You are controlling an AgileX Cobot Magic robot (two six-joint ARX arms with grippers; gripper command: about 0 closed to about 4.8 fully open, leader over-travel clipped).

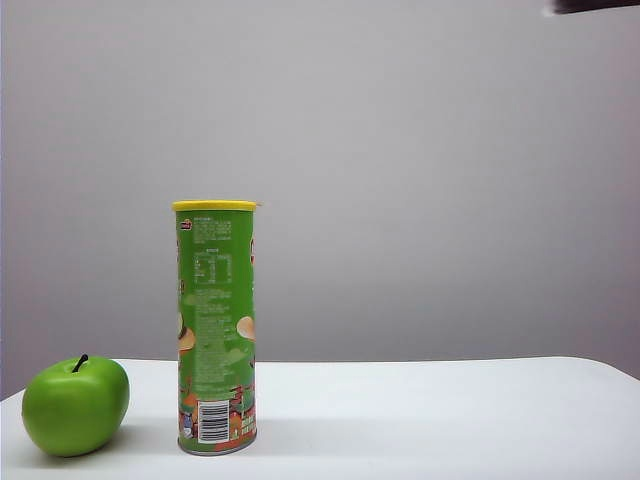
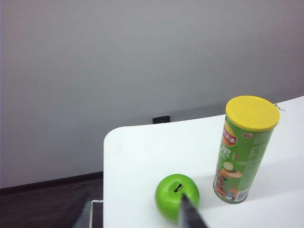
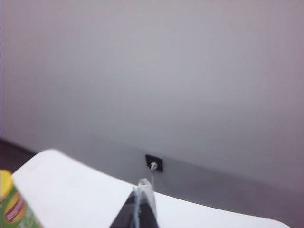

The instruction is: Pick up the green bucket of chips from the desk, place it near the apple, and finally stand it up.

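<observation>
The green bucket of chips [image 1: 216, 328] stands upright on the white desk [image 1: 430, 415], yellow lid up, barcode facing the exterior view. The green apple [image 1: 76, 405] sits just to its left, a small gap between them. In the left wrist view the bucket of chips [image 2: 244, 152] and the apple [image 2: 173, 195] lie below my left gripper [image 2: 137, 216], which hangs open and empty above the desk's edge; one finger [image 2: 192, 216] overlaps the apple. My right gripper [image 3: 144, 190] is shut on nothing, raised over the desk, with the bucket's lid [image 3: 4, 183] at the picture's edge.
The desk's rounded corner [image 2: 110, 137] drops to dark floor [image 2: 47, 204]. A grey wall stands behind, with a black socket [image 2: 161, 118] low on it. A dark blurred arm part [image 1: 592, 6] shows at the exterior view's top right edge.
</observation>
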